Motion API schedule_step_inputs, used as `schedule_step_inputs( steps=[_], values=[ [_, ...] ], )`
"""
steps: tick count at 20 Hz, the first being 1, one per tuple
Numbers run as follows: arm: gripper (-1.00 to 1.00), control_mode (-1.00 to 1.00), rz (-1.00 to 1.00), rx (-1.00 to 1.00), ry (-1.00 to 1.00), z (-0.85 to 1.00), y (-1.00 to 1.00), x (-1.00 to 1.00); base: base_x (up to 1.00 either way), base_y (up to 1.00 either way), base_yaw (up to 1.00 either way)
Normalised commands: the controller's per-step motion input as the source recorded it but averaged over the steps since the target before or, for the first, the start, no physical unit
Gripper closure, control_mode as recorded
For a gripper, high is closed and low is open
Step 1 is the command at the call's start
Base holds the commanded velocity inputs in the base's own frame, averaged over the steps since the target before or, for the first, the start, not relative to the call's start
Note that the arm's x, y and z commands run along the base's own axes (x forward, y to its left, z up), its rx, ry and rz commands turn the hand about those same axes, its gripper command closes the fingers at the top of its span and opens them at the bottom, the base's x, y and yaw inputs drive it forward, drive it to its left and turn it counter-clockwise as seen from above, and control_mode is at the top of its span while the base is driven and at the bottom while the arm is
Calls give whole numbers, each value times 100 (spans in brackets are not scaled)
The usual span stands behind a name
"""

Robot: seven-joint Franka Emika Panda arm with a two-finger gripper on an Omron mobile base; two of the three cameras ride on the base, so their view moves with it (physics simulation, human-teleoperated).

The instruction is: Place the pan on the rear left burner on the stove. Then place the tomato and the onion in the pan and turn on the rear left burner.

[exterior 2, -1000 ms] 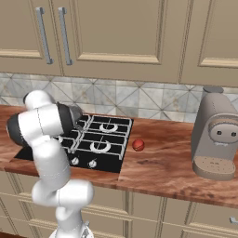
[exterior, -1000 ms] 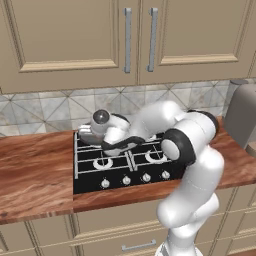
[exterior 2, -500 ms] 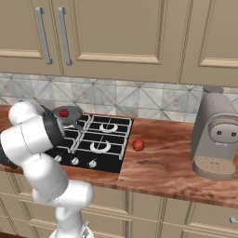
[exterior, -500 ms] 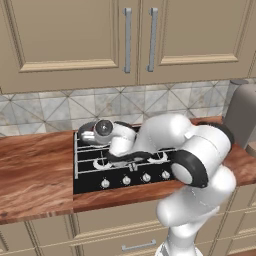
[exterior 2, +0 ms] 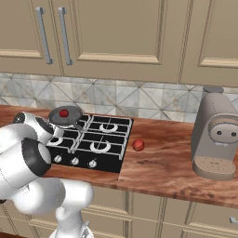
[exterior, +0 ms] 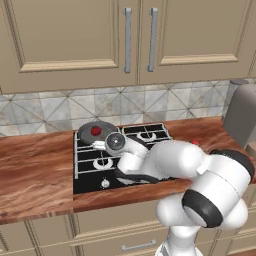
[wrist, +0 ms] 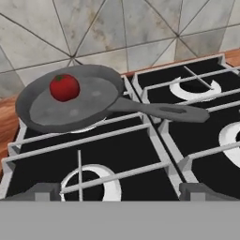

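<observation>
I've swung low over the stove [exterior: 90, 172] front; the tomato [wrist: 64, 87] sits in the pan [wrist: 70, 105]. My gripper [wrist: 119, 190] has its jaws apart, empty. The onion [exterior 2: 138, 145] comes next.

The pan [wrist: 70, 105] covers most of the rear left burner [wrist: 86, 125]. From the left, the arm hides much of the stove [exterior: 85, 172] in front of the pan. The gripper's [exterior: 116, 142] fingers can be made out.
</observation>
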Motion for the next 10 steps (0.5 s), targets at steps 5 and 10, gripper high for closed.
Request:
schedule_step_inputs(
  steps=[5,10],
  values=[
    [-100,-100,0,1,0,17,-58,-25,0,0,0],
    [-100,-100,-1,1,6,26,-64,-4,0,0,0]
  ],
)
